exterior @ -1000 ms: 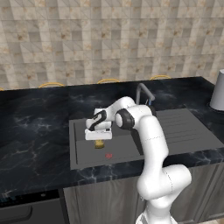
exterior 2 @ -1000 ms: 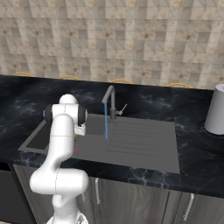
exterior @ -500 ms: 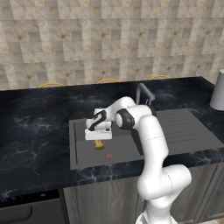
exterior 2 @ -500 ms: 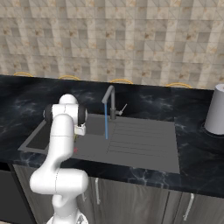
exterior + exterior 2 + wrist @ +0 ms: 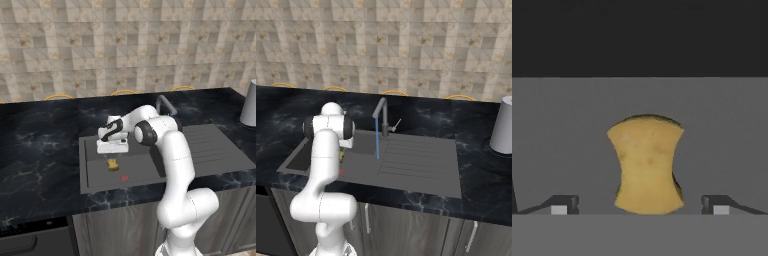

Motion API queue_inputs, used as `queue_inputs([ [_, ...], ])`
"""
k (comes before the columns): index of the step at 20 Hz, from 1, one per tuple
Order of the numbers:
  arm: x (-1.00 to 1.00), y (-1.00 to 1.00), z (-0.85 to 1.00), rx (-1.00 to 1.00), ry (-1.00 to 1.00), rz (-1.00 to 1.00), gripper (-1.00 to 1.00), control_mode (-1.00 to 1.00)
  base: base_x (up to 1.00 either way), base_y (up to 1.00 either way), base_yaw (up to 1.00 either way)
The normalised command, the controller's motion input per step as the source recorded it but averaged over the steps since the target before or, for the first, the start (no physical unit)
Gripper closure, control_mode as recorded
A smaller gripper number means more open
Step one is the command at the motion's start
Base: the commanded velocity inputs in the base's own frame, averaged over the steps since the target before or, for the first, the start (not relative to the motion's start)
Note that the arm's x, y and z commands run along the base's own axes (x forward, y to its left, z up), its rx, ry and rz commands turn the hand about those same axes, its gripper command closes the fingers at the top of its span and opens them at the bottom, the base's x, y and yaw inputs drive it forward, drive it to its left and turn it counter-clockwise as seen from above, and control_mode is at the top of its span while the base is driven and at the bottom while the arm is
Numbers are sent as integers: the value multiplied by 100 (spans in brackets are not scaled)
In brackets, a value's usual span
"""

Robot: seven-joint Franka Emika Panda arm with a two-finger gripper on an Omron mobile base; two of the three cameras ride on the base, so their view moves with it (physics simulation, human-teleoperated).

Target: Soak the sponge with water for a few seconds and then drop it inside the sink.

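Even, soft rendered light fills both base views, without glare or hard shadows. The hand view is dim, grey and slightly blurred.

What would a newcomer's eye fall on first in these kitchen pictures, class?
Most striking is the yellow sponge, lying free on the floor of the dark grey sink just below the open tool. Next comes the thin blue stream of water running from the curved faucet in the right base view. A small red spot sits near the sponge.
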Motion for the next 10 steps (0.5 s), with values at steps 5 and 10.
queue_inputs([
  [5,-29,0,78,0,0,0,-100,-100,0,0,0],
  [10,-47,-7,53,0,0,0,-100,-100,0,0,0],
])
